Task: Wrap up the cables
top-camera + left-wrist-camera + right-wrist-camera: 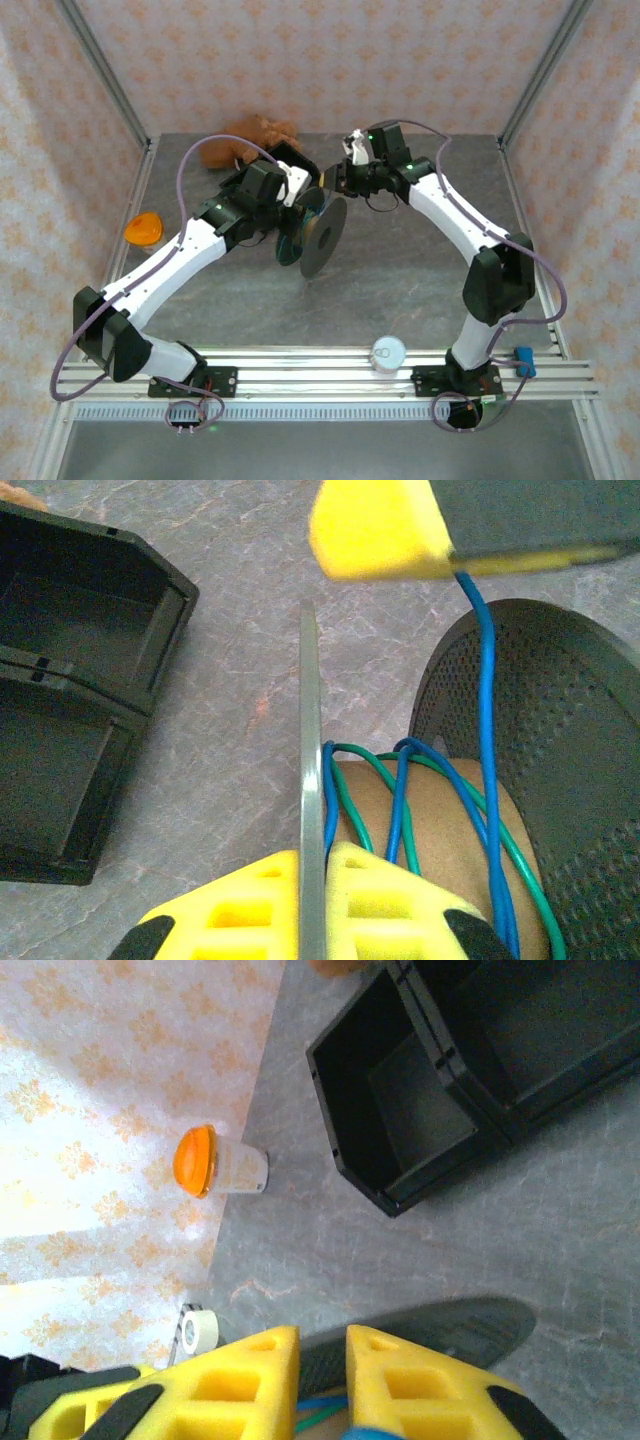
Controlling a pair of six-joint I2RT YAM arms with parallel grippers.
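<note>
Cables on spool, just beside left gripper on its flange.

Robotics lab cell (curtained off), aluminium frame posts, floral walls, grey tabletop

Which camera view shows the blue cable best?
The left wrist view: the blue cable winds over the brown core, and one strand climbs to a yellow finger. The right wrist view gives a short blue piece between its fingers. From above, the grey spool shows, the cable too thin to tell.
</note>
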